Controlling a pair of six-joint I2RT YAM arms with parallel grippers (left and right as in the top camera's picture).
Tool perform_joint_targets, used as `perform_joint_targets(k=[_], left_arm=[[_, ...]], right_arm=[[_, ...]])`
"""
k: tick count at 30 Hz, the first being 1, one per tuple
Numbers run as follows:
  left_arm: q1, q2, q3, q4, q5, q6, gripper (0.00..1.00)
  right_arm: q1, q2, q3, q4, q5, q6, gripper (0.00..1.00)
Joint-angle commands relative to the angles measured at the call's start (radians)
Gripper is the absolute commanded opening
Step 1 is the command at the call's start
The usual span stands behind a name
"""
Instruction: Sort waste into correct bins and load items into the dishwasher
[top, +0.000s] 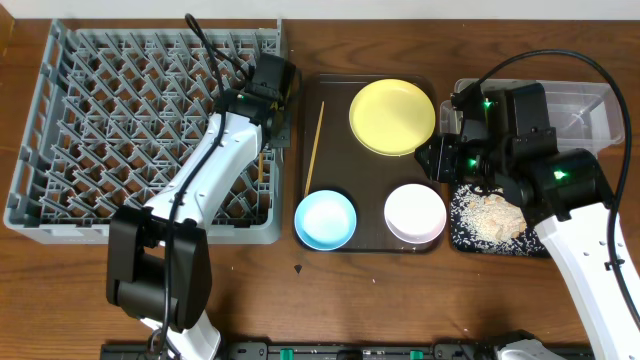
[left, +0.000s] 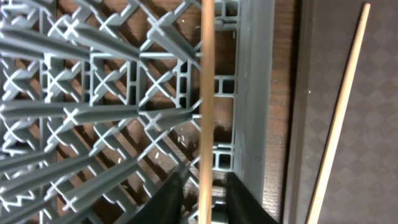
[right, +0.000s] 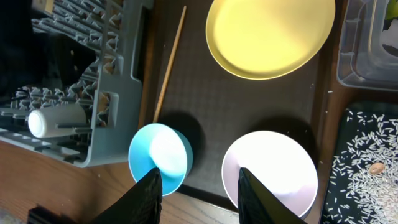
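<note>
the chopstick loose in the open left claw, straight between pegs at the dish rack right edge, centre frame; right claw apart, empty over the bowls.

left pincer open around a stick; right pincer agape, arm bent inward.

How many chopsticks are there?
2: one chopstick between the left jaws over the rack, the other chopstick on the brown tray.
</note>
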Motion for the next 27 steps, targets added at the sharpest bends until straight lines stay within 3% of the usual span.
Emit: perform_joint_targets(k=[1, 8, 12, 20, 27], left_arm=[[0.002, -0.035, 0.011, -0.018, -0.009, 0.009, 0.28], [-0.038, -0.109, 0.024, 0.045, 0.229, 0.034, 0.28], [-0.097, -0.068, 0.000, 0.101, 0.217, 0.112, 0.30], [-0.135, 0.136, -0.005, 0.186, 0.164, 0.119, 0.38], [-0.135, 0.253, -0.005, 0.269, 0.164, 0.119, 0.39]], right_arm=[[0.007, -0.001, 0.007, -0.002, -0.001, -0.017, 0.37], [0.007, -0.001, 0.007, -0.008, 0.000, -0.017, 0.38], [0.007, -0.001, 0.007, -0.011, 0.000, -0.018, 0.38], [0.007, -0.001, 0.007, -0.011, -0.001, -0.017, 0.38], [0.008, -0.001, 0.007, -0.011, -0.001, -0.017, 0.39]])
